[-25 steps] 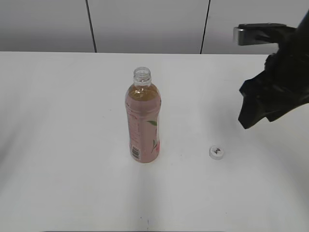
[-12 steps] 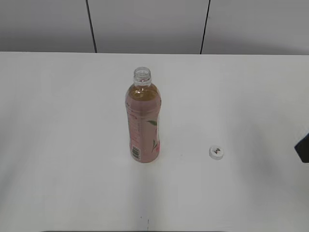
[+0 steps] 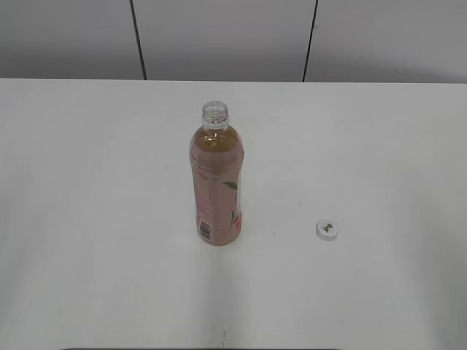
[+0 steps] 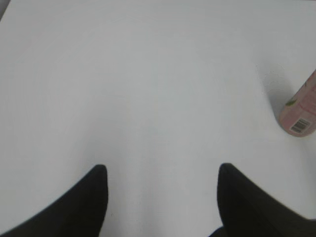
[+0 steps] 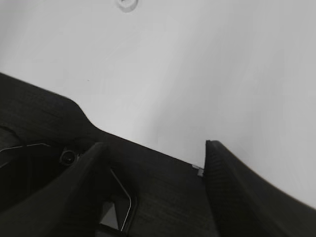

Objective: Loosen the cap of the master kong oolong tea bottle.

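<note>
exterior view: the slim clear plastic master kong oolong tea bottle [image 3: 216,182], filled with amber tea and wrapped in a pink label with a green leaf print and a barcode, stands upright near the middle of the white table [image 3: 87,219], its neck bare; the small round white plastic cap [image 3: 327,229] with a dark mark on top lies flat on the table well to the right of the bottle, and neither arm shows here. left wrist view: the left gripper [image 4: 163,173] hangs over bare table with its dark fingers spread apart and empty, the bottle's base at the right edge. right wrist view: the right gripper [image 5: 155,148] also stands apart, holding nothing, with the cap at the top edge
</note>
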Tool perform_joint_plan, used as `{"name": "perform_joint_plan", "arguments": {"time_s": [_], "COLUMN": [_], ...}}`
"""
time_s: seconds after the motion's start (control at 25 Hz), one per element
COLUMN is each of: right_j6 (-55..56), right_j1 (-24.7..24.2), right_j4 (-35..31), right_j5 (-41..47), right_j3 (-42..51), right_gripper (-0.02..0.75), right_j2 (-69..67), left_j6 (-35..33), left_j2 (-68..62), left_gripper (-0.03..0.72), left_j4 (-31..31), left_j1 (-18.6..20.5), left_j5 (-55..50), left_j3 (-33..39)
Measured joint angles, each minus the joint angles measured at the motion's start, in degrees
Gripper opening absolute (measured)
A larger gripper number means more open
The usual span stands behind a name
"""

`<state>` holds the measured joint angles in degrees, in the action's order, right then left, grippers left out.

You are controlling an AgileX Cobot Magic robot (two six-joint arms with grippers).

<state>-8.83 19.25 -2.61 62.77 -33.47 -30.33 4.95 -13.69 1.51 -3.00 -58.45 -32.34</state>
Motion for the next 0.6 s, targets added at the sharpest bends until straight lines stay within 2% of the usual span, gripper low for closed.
{"name": "perform_joint_plan", "arguments": {"time_s": [0.12, 0.36, 0.6], "right_j6": [0.52, 0.93, 2.03], "right_j1": [0.0, 0.0, 0.0], "right_j4": [1.85, 1.99, 2.61], "right_j5": [0.28, 0.12, 0.31], "right_j3": [3.51, 4.04, 4.04], "right_gripper": [0.46, 0.459, 0.459], "right_j2": [8.2, 22.48, 30.76], "left_j6": [-0.97, -4.46, -5.65], "left_j2": [5.06, 13.51, 14.06], "left_gripper": [0.433, 0.433, 0.433], "left_j4": [-0.02, -1.51, -2.15], "left_j1": [0.0, 0.0, 0.0], "left_j5": [-0.04, -0.34, -0.42], "left_j3": [0.0, 0.0, 0.04]}}
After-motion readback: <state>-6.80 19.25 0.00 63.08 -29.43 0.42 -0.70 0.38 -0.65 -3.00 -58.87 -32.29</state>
